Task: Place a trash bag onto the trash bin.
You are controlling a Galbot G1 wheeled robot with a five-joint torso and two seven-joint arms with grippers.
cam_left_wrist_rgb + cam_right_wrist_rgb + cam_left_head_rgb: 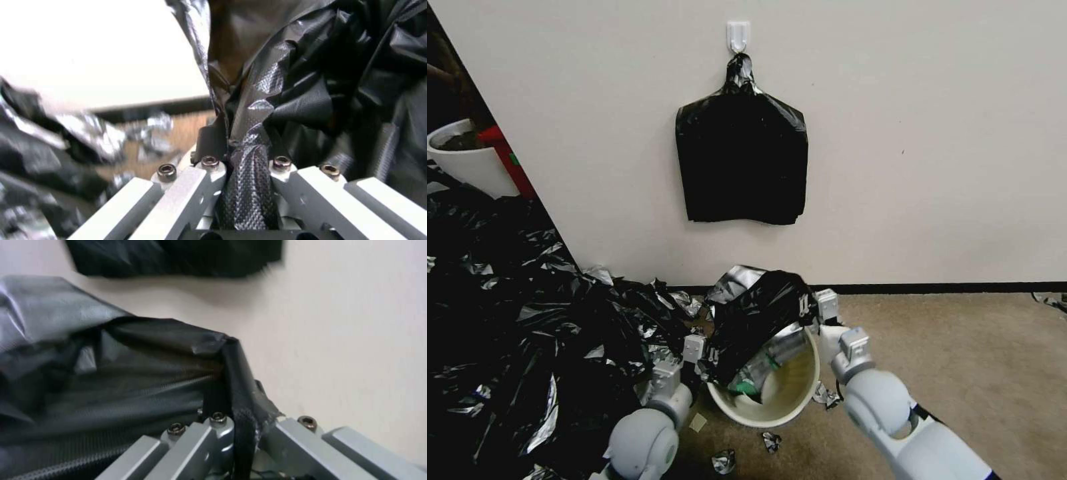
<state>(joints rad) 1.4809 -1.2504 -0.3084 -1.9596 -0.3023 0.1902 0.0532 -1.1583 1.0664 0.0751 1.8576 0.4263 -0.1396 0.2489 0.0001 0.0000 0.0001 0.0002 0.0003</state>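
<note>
Against the pale wall, the trash bag [757, 320] stretches slantwise above the trash bin [774, 400], each end pinched in the clenched left gripper [704, 353] and right gripper [817, 308].

You face a plain off-white wall [934, 133] with a dark baseboard [947, 288] along its foot. A white hook [738, 35] sits high on it. Tan carpet [987, 360] runs right and near. Far left, the wall ends at a dim gap.
</note>
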